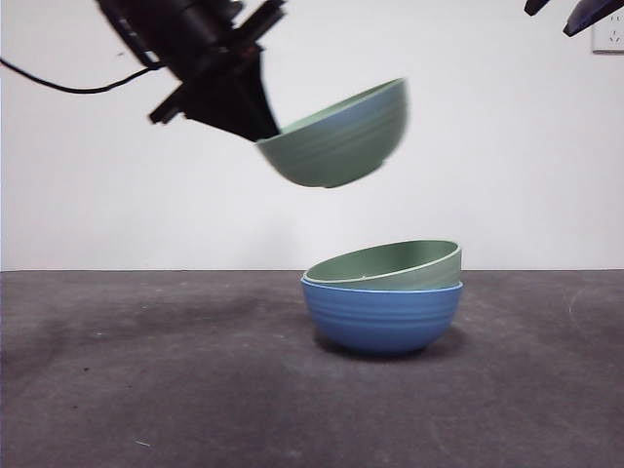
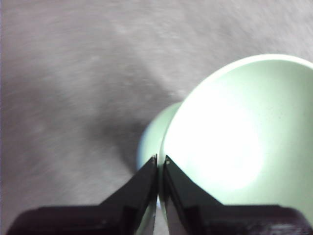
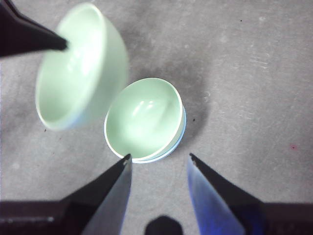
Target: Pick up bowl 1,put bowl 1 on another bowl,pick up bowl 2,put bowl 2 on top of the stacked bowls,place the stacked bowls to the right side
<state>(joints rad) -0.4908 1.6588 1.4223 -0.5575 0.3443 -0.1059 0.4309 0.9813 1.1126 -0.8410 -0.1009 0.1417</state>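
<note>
Two bowls sit nested on the dark grey table [image 1: 117, 390] nearest us in the front view: the blue bowl [image 1: 382, 316] stands upright on the tabletop, and a sage-green bowl [image 1: 390, 265] rests inside it, tilted a little so its pale rim rides higher on one side. From the right wrist view we see that same pair from above, the green bowl's pale inside ringed by a thin sliver of the blue rim. Above the stack, and clear of it, we find the second sage-green bowl [image 1: 336, 141] hanging in the air, tipped so that its opening faces up and toward the gripper. Our left gripper [image 2: 160, 160] has it by the rim; in the left wrist view the two black jaws are pinched nearly together, one outside the wall and one inside it, with the bowl's bright interior spreading beyond them. Our right gripper [image 3: 159, 157] hovers over the stacked pair with its jaws partly open and nothing between them. Behind everything stands a plain white wall [image 1: 507, 156].
</note>
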